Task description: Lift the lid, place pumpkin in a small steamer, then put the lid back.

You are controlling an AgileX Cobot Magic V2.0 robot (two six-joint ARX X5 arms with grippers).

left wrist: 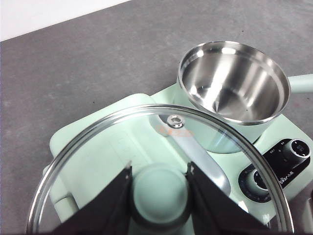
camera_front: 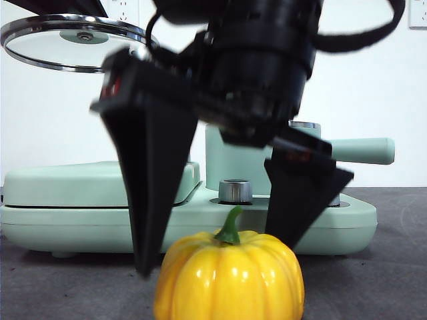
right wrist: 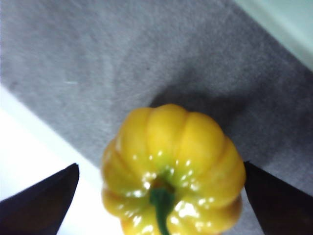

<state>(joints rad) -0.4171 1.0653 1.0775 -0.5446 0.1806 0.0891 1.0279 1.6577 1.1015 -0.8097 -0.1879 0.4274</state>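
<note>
The pumpkin (camera_front: 230, 275) sits on the grey table at the front, yellow-orange with a green stem; it also shows in the right wrist view (right wrist: 173, 169). My right gripper (camera_front: 213, 257) is open, its jaws spread wide on either side of the pumpkin, not touching. My left gripper (left wrist: 159, 183) is shut on the mint-green knob (left wrist: 159, 193) of the glass lid (left wrist: 98, 156) and holds it up in the air; the lid shows at the top left of the front view (camera_front: 77, 41). The small steamer (left wrist: 234, 90) stands open and empty, its handle (camera_front: 363, 151) pointing right.
The steamer stands on a mint-green cooker base (camera_front: 347, 227) with a chrome dial (camera_front: 235, 191). A flat mint-green rectangular cover (camera_front: 87, 183) takes up the base's left part. A white wall stands behind. Grey table surface (camera_front: 387, 287) lies around the pumpkin.
</note>
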